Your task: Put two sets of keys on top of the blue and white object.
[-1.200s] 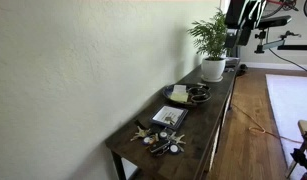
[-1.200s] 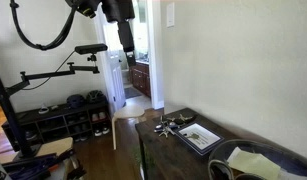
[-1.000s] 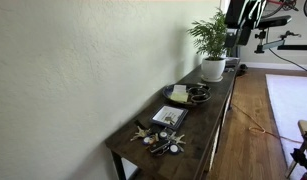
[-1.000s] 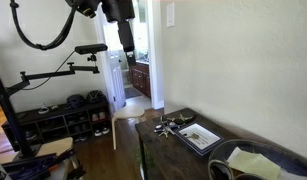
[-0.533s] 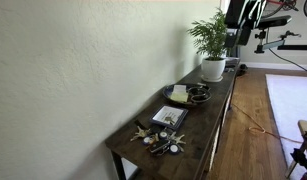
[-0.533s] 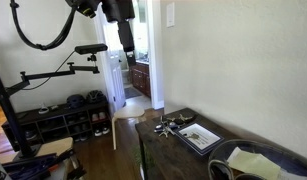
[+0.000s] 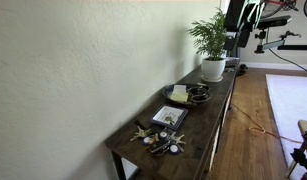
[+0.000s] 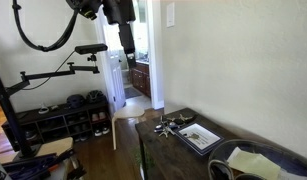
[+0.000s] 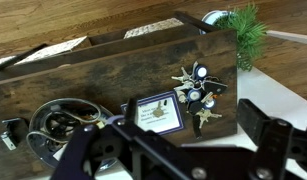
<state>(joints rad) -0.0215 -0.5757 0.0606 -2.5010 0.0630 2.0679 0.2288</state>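
Though being spread on separate rings, showing the two sets of keys (image 9: 198, 90) only as one blurred heap, single keys hard to tell. Lying on the dark wooden table (image 7: 198, 125), just beside the blue and white object (image 9: 156, 112), not on it. Seeing the gripper (image 9: 171, 138) hanging well above, gaping wide, gripping nothing, hiding the table's near part in the wrist view. Standing along a white wall, a potted plant (image 7: 213, 40) at the far end.

wooden table (image 7: 201, 120) | keys (image 7: 158, 140) | blue and white object (image 7: 170, 117) | dish (image 7: 177, 94) | bowl (image 7: 199, 96) | potted plant (image 7: 213, 45)
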